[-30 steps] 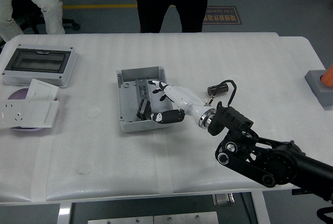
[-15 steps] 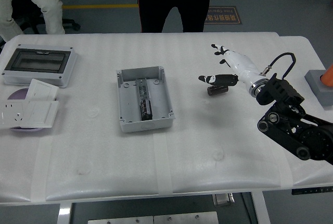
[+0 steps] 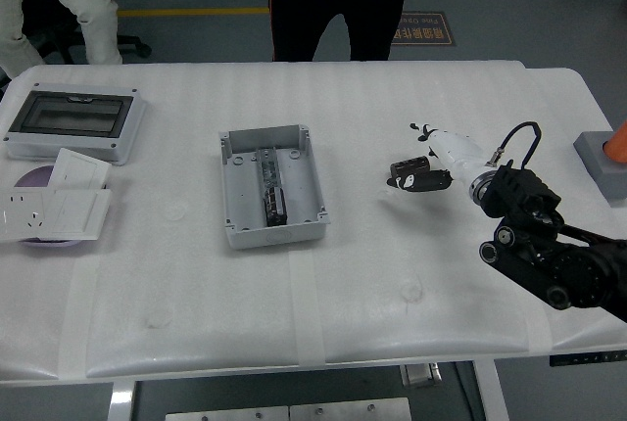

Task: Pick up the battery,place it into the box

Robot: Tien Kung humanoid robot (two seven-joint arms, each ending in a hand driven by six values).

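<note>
A robot's right arm reaches in from the lower right over a white table [image 3: 294,313], its white robot hand [image 3: 431,162] lowered onto a small black battery [image 3: 407,167] that lies on the table surface right of centre. The hand is still spread open, its black thumb along the battery's near side and its dark-tipped fingers [image 3: 418,131] stretched out beyond it. A black cable loops up from the wrist [image 3: 516,137].

The grey box [image 3: 270,185] sits open at the middle of the table, well apart from the battery and to its left, with a dark component lying lengthwise along its floor.

At the far left stand a grey enclosure with a dark window [image 3: 72,122], a white panel [image 3: 80,168] and a white socket plate [image 3: 52,214] resting over a purple disc [image 3: 29,178]. A grey block with an orange piece on top [image 3: 605,157] sits at the right edge.

A person in dark trousers [image 3: 338,5] stands at the far side of the table; another in light trousers [image 3: 59,0] is at the top left.
</note>
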